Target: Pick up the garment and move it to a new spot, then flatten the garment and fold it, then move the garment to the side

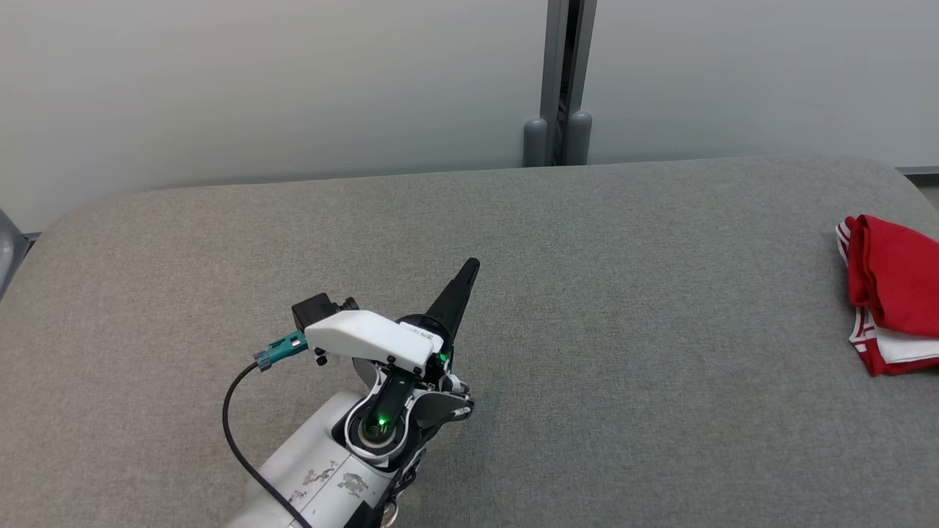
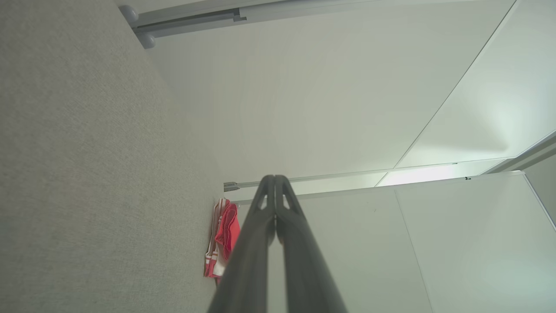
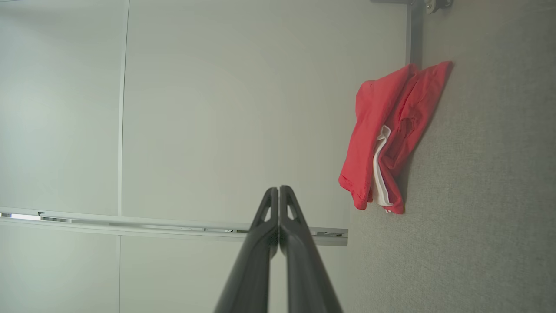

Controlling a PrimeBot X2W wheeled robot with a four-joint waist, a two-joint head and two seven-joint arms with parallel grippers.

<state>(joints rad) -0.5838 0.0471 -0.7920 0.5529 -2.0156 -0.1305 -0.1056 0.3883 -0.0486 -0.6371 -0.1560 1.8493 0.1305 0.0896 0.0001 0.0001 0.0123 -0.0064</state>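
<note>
The garment [image 1: 891, 290] is red with white stripes and lies bunched and folded over at the far right edge of the grey table [image 1: 601, 308]. It appears small in the left wrist view as the garment [image 2: 222, 243], and closer in the right wrist view as the garment [image 3: 386, 134]. My left gripper [image 1: 469, 268] hovers over the table's left-centre, shut and empty, far from the cloth. Its fingers [image 2: 275, 182] are pressed together. My right gripper [image 3: 278, 191] is shut too, with nothing between its fingers, a short way from the garment.
A pale partition wall [image 1: 293, 81] with a grey post [image 1: 561, 81] stands behind the table. A black cable [image 1: 238, 433] loops beside my left forearm. Grey fabric stretches bare between the left gripper and the garment.
</note>
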